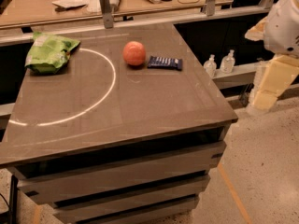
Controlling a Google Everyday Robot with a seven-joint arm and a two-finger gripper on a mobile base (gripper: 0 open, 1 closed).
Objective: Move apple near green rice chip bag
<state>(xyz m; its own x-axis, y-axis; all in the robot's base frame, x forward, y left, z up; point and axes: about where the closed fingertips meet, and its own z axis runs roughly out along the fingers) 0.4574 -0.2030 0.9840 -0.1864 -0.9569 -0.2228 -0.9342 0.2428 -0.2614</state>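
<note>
The reddish-orange apple sits on the grey table top, toward its far edge and a little right of the middle. The crumpled green rice chip bag lies at the far left corner of the table, well apart from the apple. My gripper hangs at the right edge of the view, off the table and to the right of it, below the white arm housing. It holds nothing that I can see.
A flat dark blue snack bar lies just right of the apple. A white arc is marked on the table top. Two small clear bottles stand on a low ledge beyond the table's right side. A cluttered bench runs behind.
</note>
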